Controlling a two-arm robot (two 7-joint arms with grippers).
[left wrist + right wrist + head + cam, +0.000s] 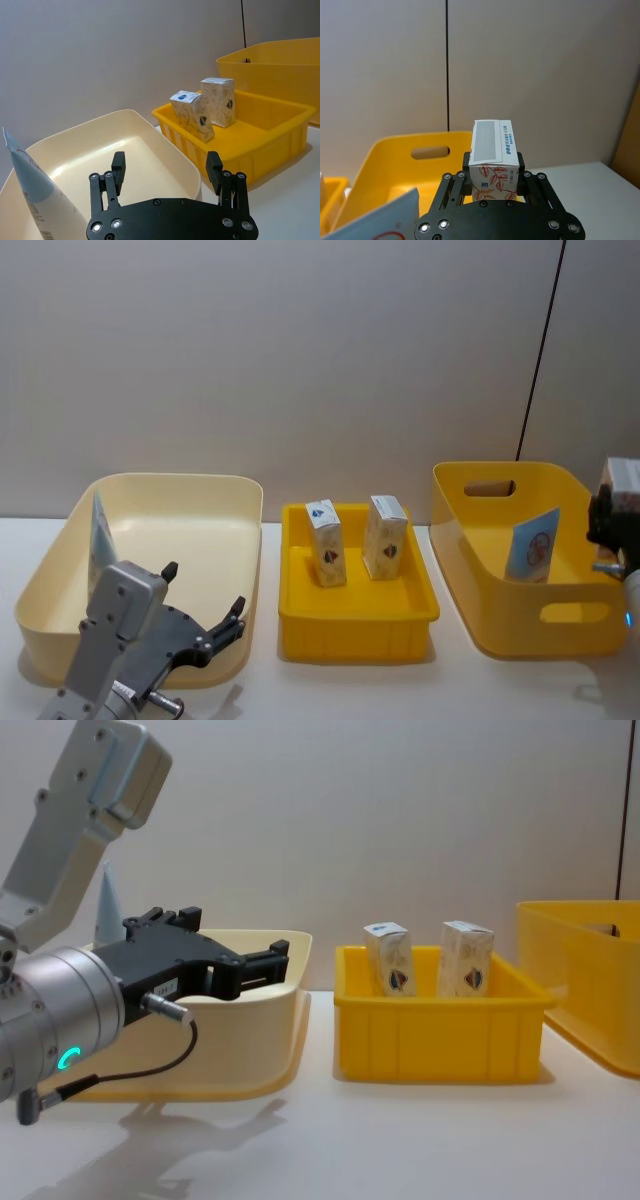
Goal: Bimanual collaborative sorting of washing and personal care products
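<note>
Head view gives me three bins across the table: a cream bin (215, 510) at lower left, a tall yellow bin (470, 580) at right, and a low yellow tray (355, 625) in the middle.

My left gripper (205, 618) sits at the lower left of the frame, over the cream bin's near corner, jaws apart and holding nothing; the left wrist view shows both fingers (118, 167) spread over the bin floor. My right gripper (492, 172) sits at the right edge of the head view, beside the tall bin, jaws clamped on a carton (494, 155).

A pale-blue tube (100, 538) leans on the cream bin's left wall, long axis near upright, tapered end up. Another tube (532, 543) leans inside the tall bin, tilted with its top toward the right of the frame.

Two cartons stand in the tray, just apart: the left carton (326, 542) leans slightly, the right carton (385, 536) stands upright. Both are white with a small dark emblem.

The held carton is white with orange-red leaf print and blue text, long axis upright, its flap end up.
</note>
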